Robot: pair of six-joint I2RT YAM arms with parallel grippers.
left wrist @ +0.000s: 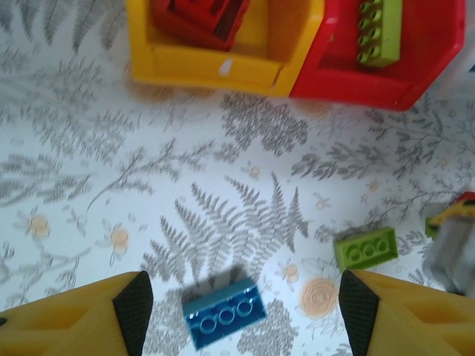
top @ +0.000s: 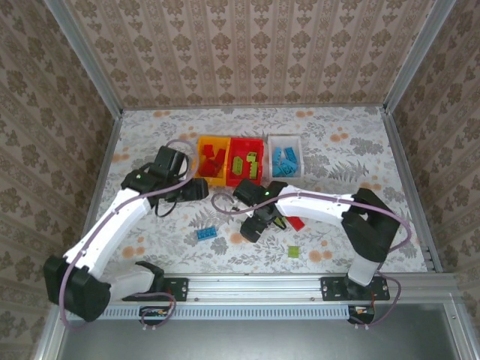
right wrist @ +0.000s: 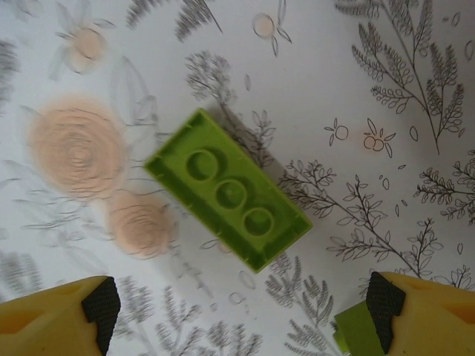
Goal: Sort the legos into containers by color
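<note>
Right wrist: lime lego (right wrist: 228,188) lies flat on the worktop (right wrist: 415,44), centred beneath my right pincer (right wrist: 243,305) (released, jaws wide); its long axis runs diagonal to the jaws, so I judge a wrist turn due.

**SURFACE MATERIALS AND FINISHES**

The green brick (right wrist: 228,189) and blue brick (left wrist: 224,314) are smooth, glossy plastic. The yellow bin (left wrist: 208,68) and red bin (left wrist: 371,93) are plastic with a slight sheen. The table cover (top: 330,142) is a matt printed sheet; cloth or paper cannot be told. The rail (top: 255,285) is bare ribbed metal. The fingers (right wrist: 37,322) are matt yellow plastic; their pads (right wrist: 102,304) are black and textured.
</note>
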